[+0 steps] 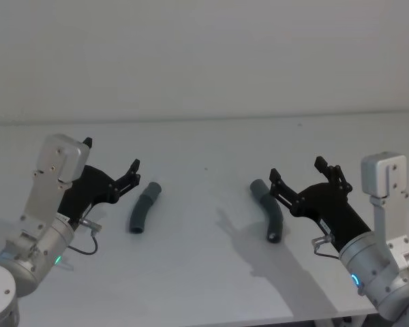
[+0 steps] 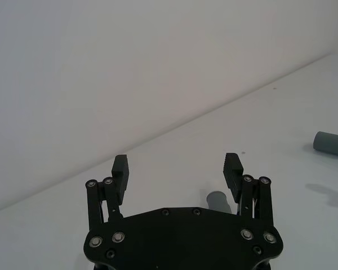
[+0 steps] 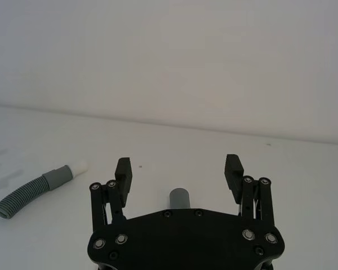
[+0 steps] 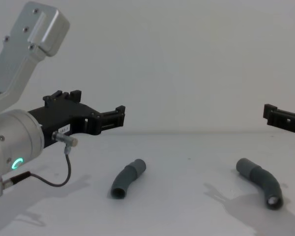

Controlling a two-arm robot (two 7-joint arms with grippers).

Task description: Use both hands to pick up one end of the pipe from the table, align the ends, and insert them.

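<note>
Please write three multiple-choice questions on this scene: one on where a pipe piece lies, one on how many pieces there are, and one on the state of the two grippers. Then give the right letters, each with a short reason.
1. Where is the left pipe piece?
A. On the table, near the left gripper
B. Inside the right gripper
C. On top of the other piece

2. How many pipe pieces are there?
A. One
B. Two
C. Four

3. How do the jaws of the two grippers stand?
A. Both shut on a piece
B. Left shut, right open
C. Both open, holding nothing

Answers:
1 A: the head view shows it flat on the table beside the left jaws.
2 B: the right pipe piece is the second one.
3 C: each wrist view shows a wide gap, and both pieces lie untouched.
</note>
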